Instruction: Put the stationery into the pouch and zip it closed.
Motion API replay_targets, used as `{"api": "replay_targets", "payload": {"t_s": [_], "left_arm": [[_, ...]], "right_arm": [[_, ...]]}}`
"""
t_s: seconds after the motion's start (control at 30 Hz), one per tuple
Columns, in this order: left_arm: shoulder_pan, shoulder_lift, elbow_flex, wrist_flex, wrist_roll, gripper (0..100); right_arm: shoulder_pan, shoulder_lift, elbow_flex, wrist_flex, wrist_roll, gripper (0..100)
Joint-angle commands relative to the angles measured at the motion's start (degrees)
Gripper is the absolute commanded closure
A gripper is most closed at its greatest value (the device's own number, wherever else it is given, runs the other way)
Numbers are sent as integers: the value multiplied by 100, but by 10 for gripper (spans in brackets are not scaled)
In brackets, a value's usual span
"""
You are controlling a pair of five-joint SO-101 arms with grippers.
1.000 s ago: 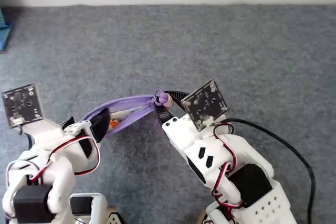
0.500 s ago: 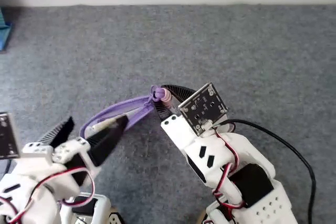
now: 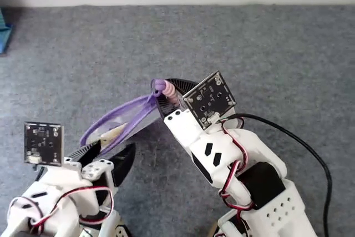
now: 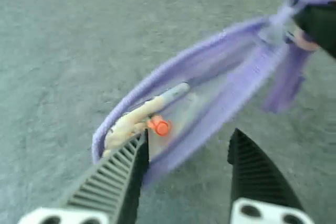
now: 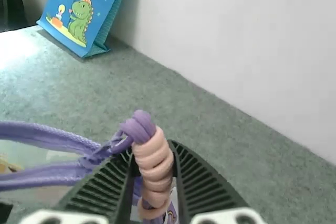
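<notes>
The blue gift bag (image 5: 84, 11) is leaning on the white wall in the upper left of the right wrist view. It is showing a green dinosaur, balloons and a few small words. Low in the middle of that view, the right gripper (image 5: 152, 150) is squeezing tight on the pink curly cord (image 5: 153, 163), which is tied to the purple pouch (image 3: 125, 117).

In the high view the pouch is stretching from the middle down to the lower left. The left wrist view is looking into its open mouth, where a cream pen (image 4: 134, 121) and an orange cap (image 4: 159, 126) are lying.

The left gripper (image 3: 115, 149) is gaping wide and holding nothing. A second ago it was sitting at the pouch's left end; now it is moving toward the bottom right. The right gripper is drifting up and left.
</notes>
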Motion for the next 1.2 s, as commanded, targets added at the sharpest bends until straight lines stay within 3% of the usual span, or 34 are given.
{"api": "replay_targets", "payload": {"t_s": [0.0,0.17,0.3,0.47,0.7,0.97,1.17], "left_arm": [[-703,9,136,-246,-308,769],[-1574,9,549,-1090,-721,769],[-1705,18,725,-2048,-985,770],[-1424,519,673,-2822,-1152,771],[-862,1969,-163,-3499,-1002,772],[431,3235,-1165,-3499,-185,772],[853,3305,-1226,-3253,-158,772]], "right_arm": [[75,-40,-475,382,-79,991],[57,-391,-633,1385,-88,991],[57,-585,-826,2141,-88,991],[57,-787,-879,2466,-114,991],[57,-866,-879,2818,-730,991],[40,-1103,-879,3178,-1125,991],[66,-1411,-1160,3459,-1108,991]]}}
